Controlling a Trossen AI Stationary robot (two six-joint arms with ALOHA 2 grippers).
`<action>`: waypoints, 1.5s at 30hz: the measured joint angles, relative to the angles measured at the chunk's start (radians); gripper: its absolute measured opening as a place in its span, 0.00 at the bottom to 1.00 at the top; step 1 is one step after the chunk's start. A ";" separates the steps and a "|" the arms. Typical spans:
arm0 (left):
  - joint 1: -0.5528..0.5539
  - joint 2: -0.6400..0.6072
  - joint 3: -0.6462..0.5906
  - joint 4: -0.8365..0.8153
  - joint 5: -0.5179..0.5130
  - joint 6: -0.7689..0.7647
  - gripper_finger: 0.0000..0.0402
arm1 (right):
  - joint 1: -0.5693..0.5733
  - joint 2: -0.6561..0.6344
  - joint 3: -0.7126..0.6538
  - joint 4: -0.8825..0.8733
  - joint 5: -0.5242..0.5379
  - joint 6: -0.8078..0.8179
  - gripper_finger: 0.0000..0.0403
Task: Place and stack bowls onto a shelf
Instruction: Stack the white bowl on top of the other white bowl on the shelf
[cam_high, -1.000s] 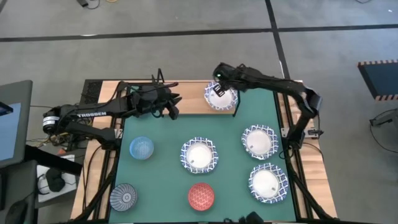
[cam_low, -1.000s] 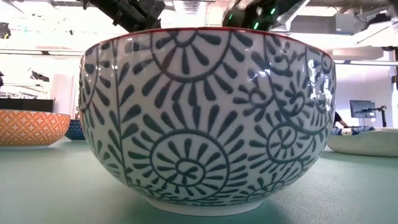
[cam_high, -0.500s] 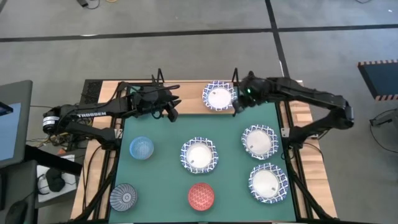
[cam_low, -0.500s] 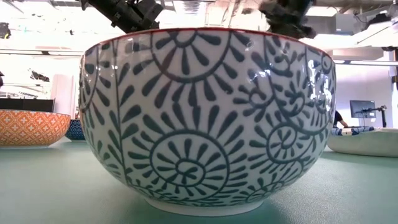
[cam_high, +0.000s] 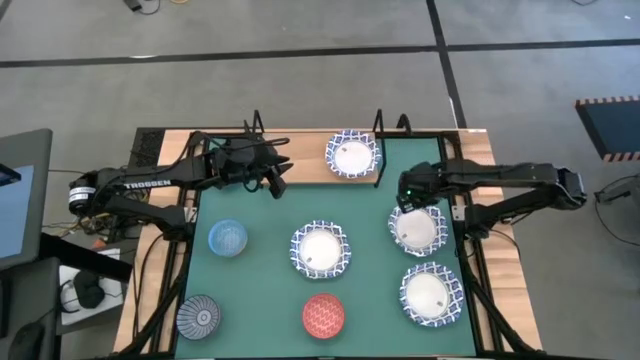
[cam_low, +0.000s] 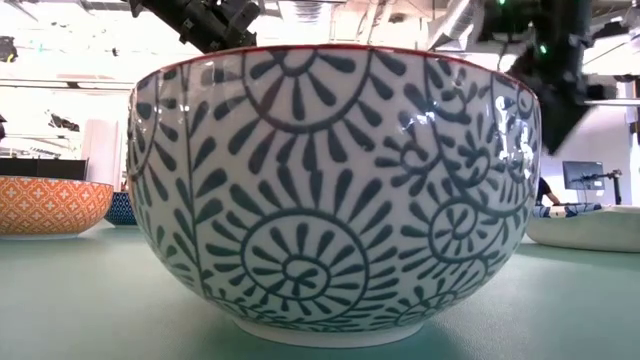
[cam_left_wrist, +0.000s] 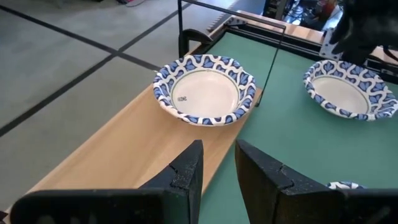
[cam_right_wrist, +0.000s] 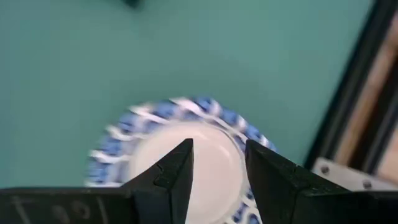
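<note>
The high view looks straight down on the whole table (cam_high: 300, 205), while the low view sits on the mat just beside the patterned bowl (cam_low: 335, 190). Each wrist view looks past its own fingers: both show the wide bowl (cam_left_wrist: 348, 93) beneath the right arm.

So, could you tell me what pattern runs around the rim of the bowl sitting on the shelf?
A blue-and-white lattice around the bowl, clearest in the left wrist view.

1. Wooden shelf (cam_high: 300, 165): carries one lattice-rimmed white bowl (cam_high: 352, 155), ahead of the left gripper (cam_high: 275, 185).
2. Green mat (cam_high: 370, 210): carries three lattice-rimmed bowls, one directly beneath the right gripper (cam_high: 408, 197), plus light blue, red and grey-blue patterned bowls.
</note>
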 joint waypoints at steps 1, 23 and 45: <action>0.000 0.000 0.000 0.000 0.000 0.000 0.20 | -0.016 0.003 -0.026 -0.003 -0.016 0.002 0.42; -0.029 0.001 0.000 -0.042 0.073 -0.054 0.20 | -0.232 0.151 -0.246 0.123 -0.107 -0.304 0.40; -0.032 0.056 0.000 0.079 0.053 -0.140 0.23 | -0.082 -0.001 -0.165 0.186 -0.107 -0.204 0.05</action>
